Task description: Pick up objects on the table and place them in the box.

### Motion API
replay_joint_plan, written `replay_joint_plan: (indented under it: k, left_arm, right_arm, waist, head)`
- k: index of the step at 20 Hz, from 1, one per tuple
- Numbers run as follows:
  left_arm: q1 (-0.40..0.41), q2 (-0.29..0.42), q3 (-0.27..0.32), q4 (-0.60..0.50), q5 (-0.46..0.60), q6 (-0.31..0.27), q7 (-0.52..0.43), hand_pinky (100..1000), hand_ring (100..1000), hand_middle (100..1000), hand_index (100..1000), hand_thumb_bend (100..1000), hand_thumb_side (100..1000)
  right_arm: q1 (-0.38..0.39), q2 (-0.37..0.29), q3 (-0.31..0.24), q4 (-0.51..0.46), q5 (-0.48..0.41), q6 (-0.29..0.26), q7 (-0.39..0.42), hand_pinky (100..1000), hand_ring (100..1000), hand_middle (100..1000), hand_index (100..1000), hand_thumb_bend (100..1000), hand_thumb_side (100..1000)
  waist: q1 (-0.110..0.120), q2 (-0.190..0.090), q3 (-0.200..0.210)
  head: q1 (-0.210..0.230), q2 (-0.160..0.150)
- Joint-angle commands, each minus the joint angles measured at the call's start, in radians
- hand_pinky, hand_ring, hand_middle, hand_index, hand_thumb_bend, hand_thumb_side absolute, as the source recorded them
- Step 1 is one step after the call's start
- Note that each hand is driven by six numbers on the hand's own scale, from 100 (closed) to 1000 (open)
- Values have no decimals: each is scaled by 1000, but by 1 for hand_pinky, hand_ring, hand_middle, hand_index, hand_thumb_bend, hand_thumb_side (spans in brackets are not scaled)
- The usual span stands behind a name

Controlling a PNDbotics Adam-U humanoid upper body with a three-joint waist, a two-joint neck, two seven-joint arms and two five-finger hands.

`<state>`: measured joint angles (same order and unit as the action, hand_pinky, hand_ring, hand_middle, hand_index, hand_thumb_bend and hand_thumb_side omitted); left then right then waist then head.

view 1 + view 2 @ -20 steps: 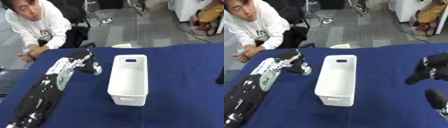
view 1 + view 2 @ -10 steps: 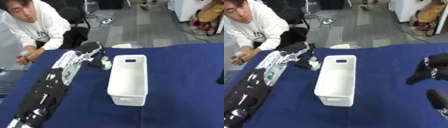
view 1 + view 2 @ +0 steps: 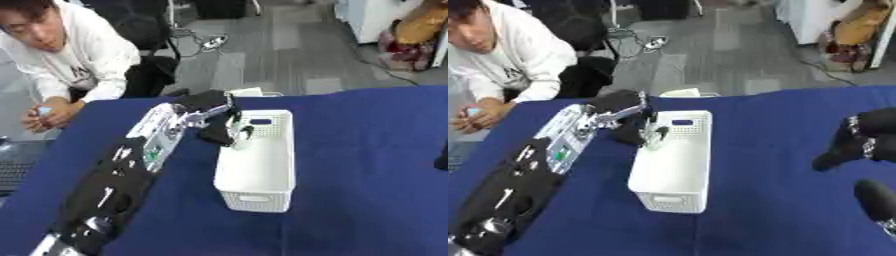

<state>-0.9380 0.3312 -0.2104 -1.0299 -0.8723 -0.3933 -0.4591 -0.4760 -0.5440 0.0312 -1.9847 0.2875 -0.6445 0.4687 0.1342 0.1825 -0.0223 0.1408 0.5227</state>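
Left eye view: a small pale object [image 3: 238, 134] sits at the left rim of the white box [image 3: 259, 165], pinched in the curled left hand [image 3: 219, 124]. On the blue tabletop [image 3: 359, 150], the right hand [image 3: 852, 142] hovers open, holding nothing.

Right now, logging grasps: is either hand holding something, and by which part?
The left hand, over the white box's left rim, seems curled round a small pale thing; which part cannot be told. The right hand holds nothing.
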Motion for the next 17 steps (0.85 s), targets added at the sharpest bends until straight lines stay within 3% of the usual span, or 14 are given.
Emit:
replay_joint_plan:
  k: [1, 4, 6, 8, 11, 13, 14, 15, 16, 17]
  left_arm:
    - [-19, 16, 10, -15, -44, -59, -46, 1000, 1000, 1000, 1000, 1000, 877]
    - [18, 26, 57, -70, -43, -68, 72, 1000, 947, 976, 1000, 1000, 900]
    - [64, 36, 87, -118, -33, -37, 171, 1000, 882, 943, 1000, 986, 827]
    - [126, 47, 116, -182, -20, 18, 215, 942, 825, 908, 979, 837, 794]
    - [207, 60, 130, -289, 17, 98, 113, 852, 781, 867, 931, 720, 818]
    - [255, 62, 134, -371, 88, 128, -24, 675, 642, 758, 875, 655, 827]
    - [274, 62, 140, -419, 132, 141, -71, 649, 626, 741, 852, 638, 830]
    - [287, 66, 147, -457, 163, 158, -106, 722, 678, 783, 891, 675, 823]
    - [300, 57, 158, -507, 200, 162, -106, 410, 476, 607, 734, 562, 783]
    - [324, 52, 167, -564, 244, 162, -73, 384, 456, 593, 724, 556, 767]
  right_arm:
    - [-24, -10, -4, -15, -5, -72, 73, 121, 427, 433, 631, 100, 1000]
    - [-27, -11, -6, -15, -6, -72, 71, 122, 426, 433, 631, 100, 1000]
    - [-26, -12, -8, -15, -5, -71, 70, 121, 427, 433, 631, 100, 1000]
    - [-24, -16, -8, -15, -3, -71, 69, 120, 427, 432, 631, 100, 1000]
    - [-20, -20, -11, -15, 2, -70, 67, 119, 427, 432, 631, 100, 1000]
    - [-14, -22, -13, -15, 6, -69, 65, 118, 428, 431, 630, 101, 1000]
    - [-12, -23, -14, -15, 8, -69, 64, 117, 428, 431, 630, 101, 1000]
    - [-11, -23, -14, -15, 10, -69, 63, 118, 428, 431, 631, 101, 1000]
    - [-9, -23, -14, -15, 12, -69, 62, 116, 428, 430, 630, 102, 1000]
    - [-7, -23, -15, -15, 14, -68, 61, 115, 427, 430, 630, 102, 1000]
  waist:
    - [-3, -22, 1]
    - [-3, -22, 2]
    - [-2, -20, 5]
    - [-1, -18, 10]
    - [-3, -15, 16]
    - [-7, -13, 22]
    - [-10, -13, 25]
    - [-10, -13, 26]
    - [-14, -11, 29]
    - [-16, -9, 32]
  head:
    - [6, -5]
    - [0, -5]
    - [-6, -3]
    - [-12, 1]
    - [-20, 7]
    - [-23, 13]
    - [-23, 15]
    - [-23, 15]
    - [-21, 15]
    - [-20, 15]
